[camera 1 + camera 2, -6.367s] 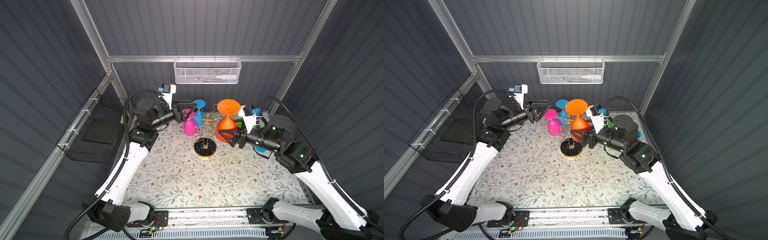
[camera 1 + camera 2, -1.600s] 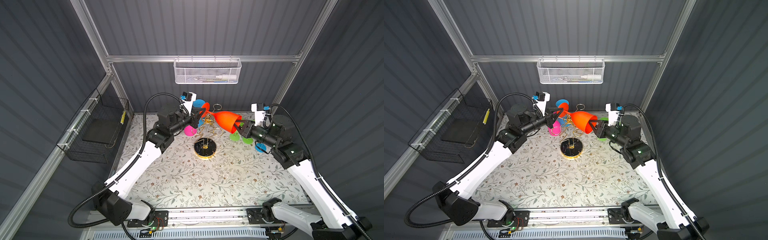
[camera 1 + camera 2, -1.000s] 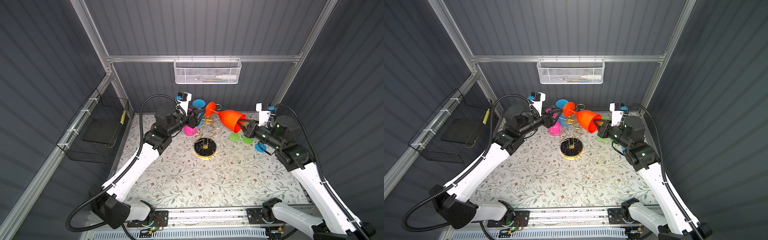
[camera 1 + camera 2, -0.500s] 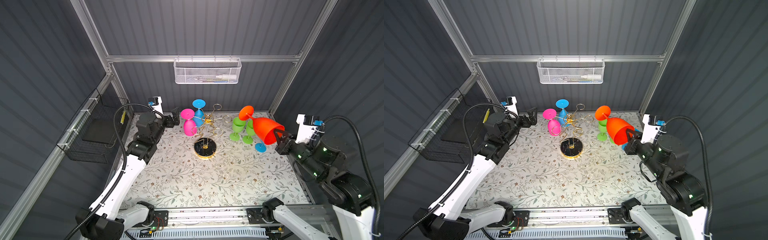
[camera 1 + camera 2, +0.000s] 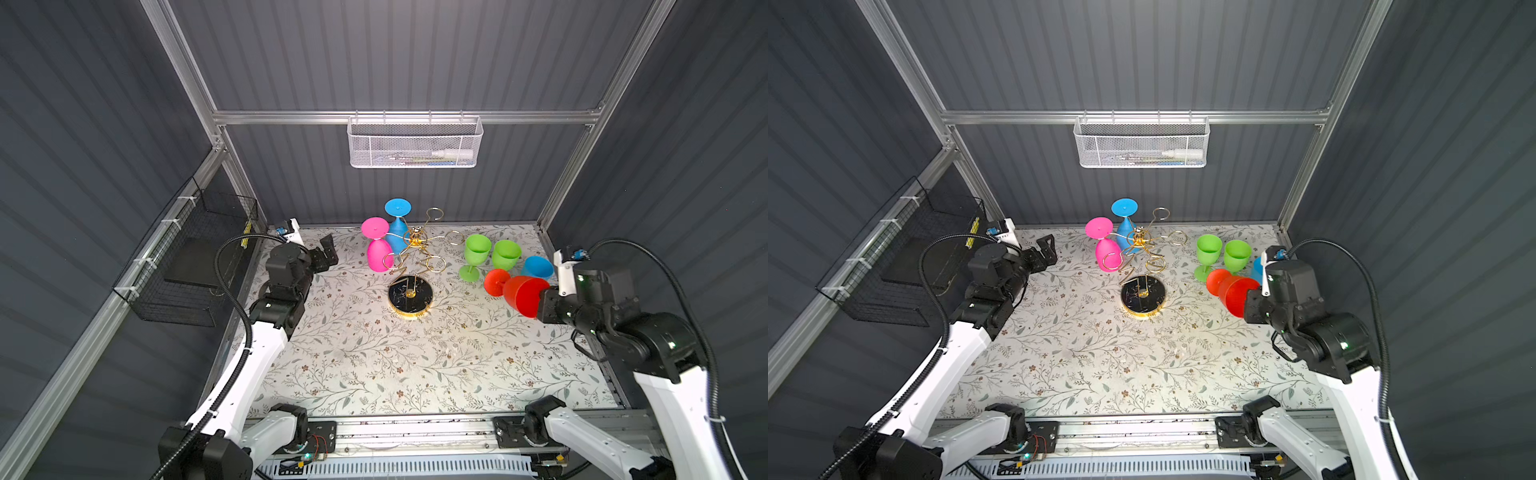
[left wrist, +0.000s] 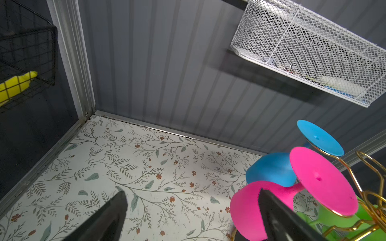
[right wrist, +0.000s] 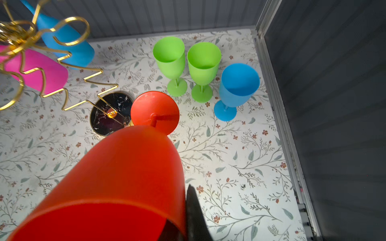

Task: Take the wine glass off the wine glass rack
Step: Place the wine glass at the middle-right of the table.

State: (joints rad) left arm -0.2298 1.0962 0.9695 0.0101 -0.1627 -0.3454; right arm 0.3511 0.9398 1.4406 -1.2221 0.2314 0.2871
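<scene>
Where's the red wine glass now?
In both top views the red wine glass is held tilted in the right pincer, at the table's right side, beside the standing green glasses and blue glass.

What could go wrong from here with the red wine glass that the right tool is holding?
1. The right tool pinches the red wine glass only at its rim, tilted; it might slip or swing while being turned upright.
2. Its foot hangs close to a green glass and the upright blue glass; lowering it there could knock them over.
</scene>
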